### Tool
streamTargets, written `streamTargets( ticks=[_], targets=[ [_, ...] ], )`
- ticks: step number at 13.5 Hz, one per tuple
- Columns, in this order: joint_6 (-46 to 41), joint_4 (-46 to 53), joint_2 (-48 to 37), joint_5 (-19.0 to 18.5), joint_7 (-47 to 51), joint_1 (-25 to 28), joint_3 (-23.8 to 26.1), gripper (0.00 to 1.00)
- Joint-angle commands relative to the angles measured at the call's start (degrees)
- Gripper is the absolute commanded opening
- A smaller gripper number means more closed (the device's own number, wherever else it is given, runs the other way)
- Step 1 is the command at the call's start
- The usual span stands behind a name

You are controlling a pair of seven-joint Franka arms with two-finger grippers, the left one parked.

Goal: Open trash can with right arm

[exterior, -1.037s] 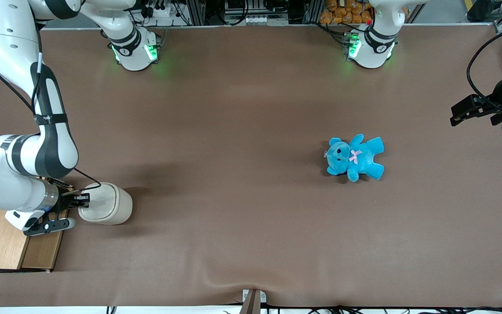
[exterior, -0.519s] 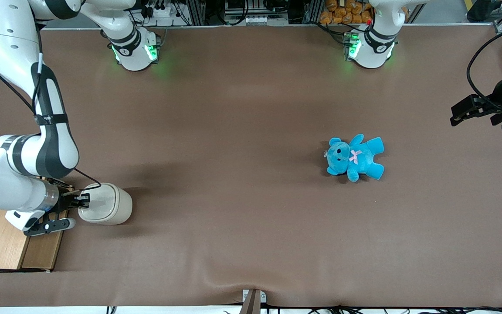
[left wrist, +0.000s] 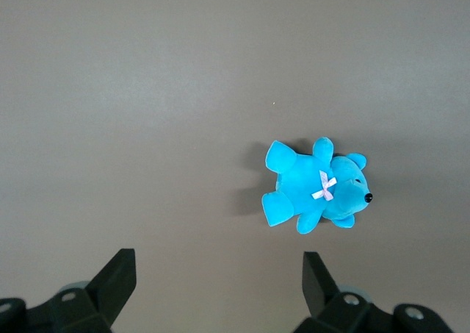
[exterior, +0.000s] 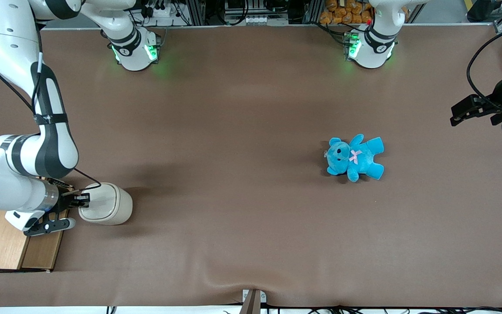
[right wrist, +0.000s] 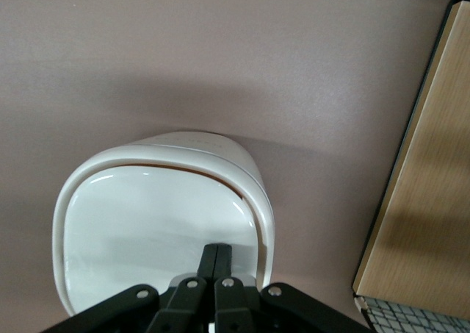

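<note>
The trash can (exterior: 108, 203) is a small cream-white bin standing on the brown table toward the working arm's end. In the right wrist view its white lid (right wrist: 147, 230) sits inside the rim ring (right wrist: 253, 193), tilted down at the fingertip end, with a thin dark gap under the rim. My gripper (exterior: 84, 200) is over the lid's edge nearest the arm. Its fingers (right wrist: 217, 258) are pressed together, shut on nothing, with their tips against the lid. The right arm (exterior: 37, 144) reaches in from the table's end.
A wooden-topped crate (exterior: 7, 244) stands right beside the trash can under my wrist; it also shows in the right wrist view (right wrist: 426, 201). A blue teddy bear (exterior: 355, 158) lies on the table toward the parked arm's end, also seen in the left wrist view (left wrist: 316, 190).
</note>
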Motion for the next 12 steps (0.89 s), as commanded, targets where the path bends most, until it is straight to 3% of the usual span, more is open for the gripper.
streamTargets(
  ticks=[1, 8, 12],
  targets=[
    [-4.5, 3.9, 1.2, -0.1, 3.3, 0.7, 0.2, 0.0],
    [-14.3, 9.5, 1.0, 0.3, 7.9, 1.3, 0.6, 0.0],
    [-18.8, 11.1, 0.5, 4.1, 13.7, 1.9, 1.2, 0.0]
  ],
)
